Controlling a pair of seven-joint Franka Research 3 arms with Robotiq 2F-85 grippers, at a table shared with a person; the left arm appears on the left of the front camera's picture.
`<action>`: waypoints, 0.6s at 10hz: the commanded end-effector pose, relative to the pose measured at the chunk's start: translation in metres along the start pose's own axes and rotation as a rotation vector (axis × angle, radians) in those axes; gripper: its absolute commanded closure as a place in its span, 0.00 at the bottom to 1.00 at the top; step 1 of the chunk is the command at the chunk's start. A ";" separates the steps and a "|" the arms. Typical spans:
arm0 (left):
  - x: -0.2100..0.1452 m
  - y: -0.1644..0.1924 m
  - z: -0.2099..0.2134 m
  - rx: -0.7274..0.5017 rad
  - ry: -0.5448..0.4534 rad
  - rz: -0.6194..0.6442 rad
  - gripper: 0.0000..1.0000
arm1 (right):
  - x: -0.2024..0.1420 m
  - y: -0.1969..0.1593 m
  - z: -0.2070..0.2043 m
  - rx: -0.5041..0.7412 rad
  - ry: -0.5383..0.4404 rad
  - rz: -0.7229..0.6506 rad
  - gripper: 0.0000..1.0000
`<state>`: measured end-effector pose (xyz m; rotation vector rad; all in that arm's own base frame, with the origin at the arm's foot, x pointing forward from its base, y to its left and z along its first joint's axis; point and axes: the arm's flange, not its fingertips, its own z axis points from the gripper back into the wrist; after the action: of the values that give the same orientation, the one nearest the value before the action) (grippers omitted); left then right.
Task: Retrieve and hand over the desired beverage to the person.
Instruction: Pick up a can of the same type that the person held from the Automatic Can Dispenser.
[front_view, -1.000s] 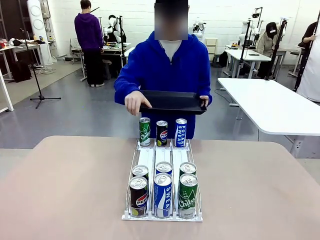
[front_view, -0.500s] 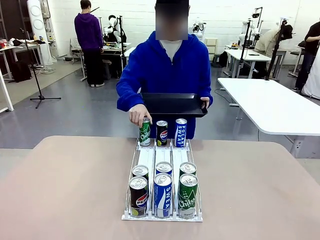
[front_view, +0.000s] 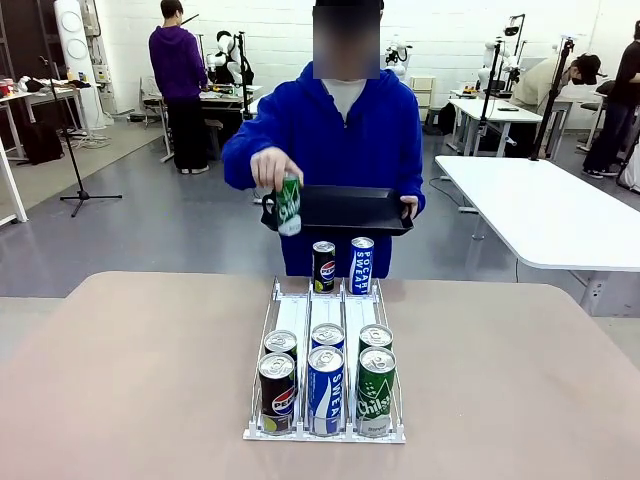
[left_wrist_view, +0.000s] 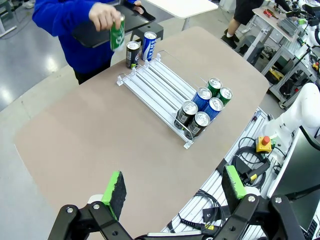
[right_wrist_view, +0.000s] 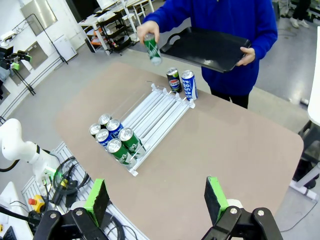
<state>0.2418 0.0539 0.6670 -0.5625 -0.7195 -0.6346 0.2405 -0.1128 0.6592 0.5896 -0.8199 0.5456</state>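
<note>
Above Pepsi (front_view: 324, 266) and Pocari Sweat (front_view: 362, 265) cans, a hand (front_view: 272, 165) holds a Chilsung can (front_view: 289, 205); left gripper (left_wrist_view: 174, 185) and right gripper (right_wrist_view: 156, 199) gape.

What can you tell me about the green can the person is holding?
The green can is slim metal, with white lettering down its side. The person's hand grips its top from above, so it hangs in the air, slightly tilted, by one end of the black tray. I cannot tell if it touches the tray.

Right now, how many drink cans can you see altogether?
9. Six cans at the rack's near end, two rows of three; Pepsi can and Pocari Sweat can at its far end; green can in the person's hand. None looks hidden.
</note>
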 end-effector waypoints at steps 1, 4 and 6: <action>0.001 0.001 0.000 -0.016 -0.005 -0.013 0.00 | 0.001 0.000 -0.001 0.029 -0.013 0.009 0.00; 0.001 0.001 0.000 -0.016 -0.005 -0.013 0.00 | 0.001 0.000 -0.001 0.029 -0.013 0.009 0.00; 0.001 0.001 0.000 -0.016 -0.005 -0.013 0.00 | 0.001 0.000 -0.001 0.029 -0.013 0.009 0.00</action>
<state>0.2418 0.0538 0.6670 -0.5630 -0.7193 -0.6350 0.2405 -0.1128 0.6592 0.5895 -0.8199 0.5456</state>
